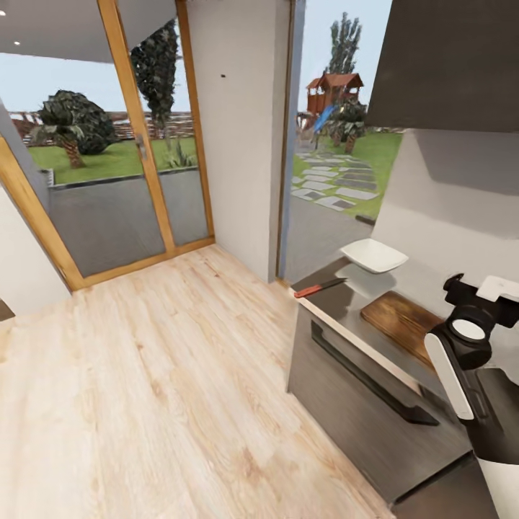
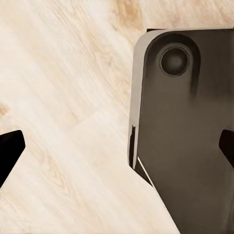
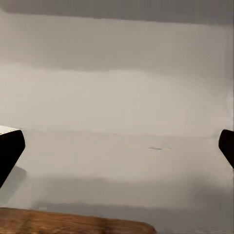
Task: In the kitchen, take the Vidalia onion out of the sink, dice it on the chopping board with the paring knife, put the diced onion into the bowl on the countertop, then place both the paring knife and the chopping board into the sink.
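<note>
Wooden chopping board (image 1: 402,322) beside raised right arm (image 1: 461,360), right pincer (image 3: 117,146) spread, empty

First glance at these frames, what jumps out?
The wide light wood floor fills most of the head view, with tall wood-framed glass doors behind it opening on a garden. At the right, the countertop carries the paring knife at its near edge, the white bowl behind it, and the chopping board further right. Both wrist views show dark fingertips set wide apart, holding nothing.

paring knife (image 1: 319,288), bowl (image 1: 373,255), chopping board (image 1: 402,321) on countertop (image 1: 346,306)
</note>
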